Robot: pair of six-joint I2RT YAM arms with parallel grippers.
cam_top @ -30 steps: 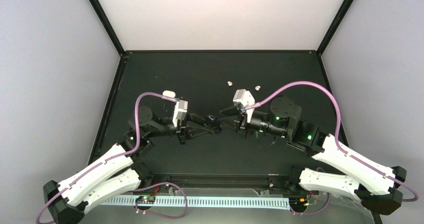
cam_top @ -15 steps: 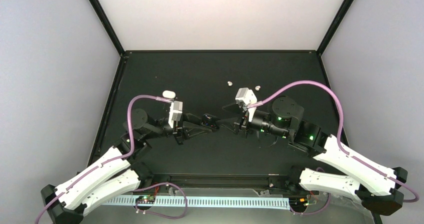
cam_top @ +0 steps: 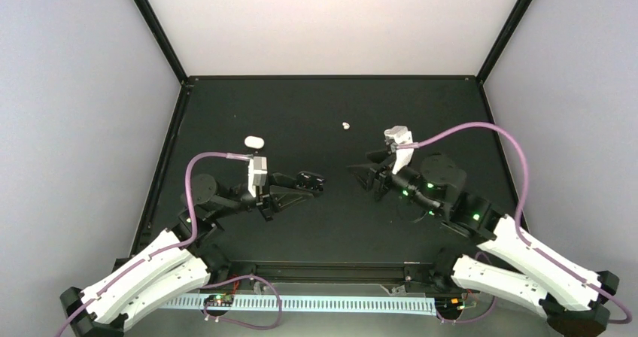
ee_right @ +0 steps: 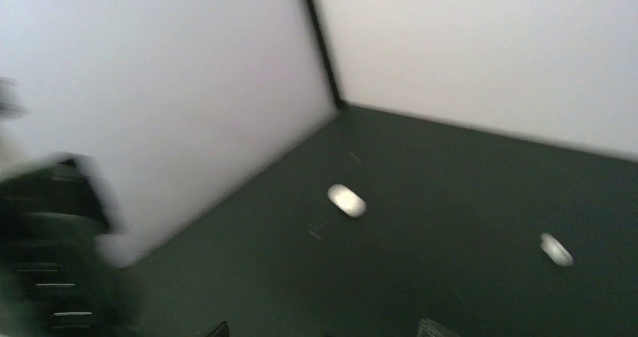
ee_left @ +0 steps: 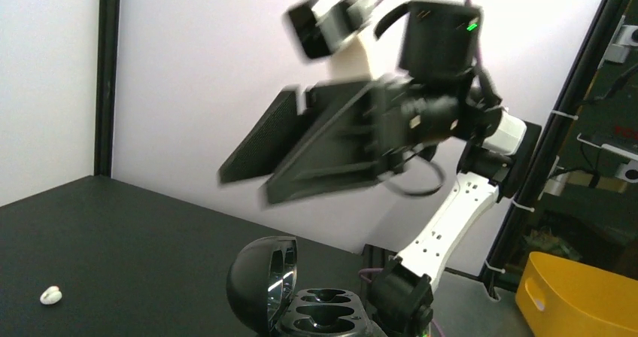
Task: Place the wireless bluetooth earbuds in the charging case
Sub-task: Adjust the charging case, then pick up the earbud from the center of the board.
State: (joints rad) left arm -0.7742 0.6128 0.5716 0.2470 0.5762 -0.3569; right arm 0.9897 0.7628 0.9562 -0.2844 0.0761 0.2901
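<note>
I'm holding the open black clamshell charging case (ee_left: 322, 311) pinched in the left pincer (cam_top: 314, 181) at mid-frame, presumably so the wells are facing up for loading. Its lid is standing open on the frame-left side. The right pincer (cam_top: 360, 174) is spread and empty. One small white pebble-shaped earbud (cam_top: 345, 125) is lying on the black bench (cam_top: 248, 96) at upper centre, well apart. It's too small for me to read its long axis.

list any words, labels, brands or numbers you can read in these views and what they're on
No text can be read in any view.
charging case: plain black, no marking shows.
yellow bin: no label shows.
red marks on the gear at the right edge of the left wrist view: too blurred to read.
Right wrist view: motion-blurred, no lettering shows.
</note>
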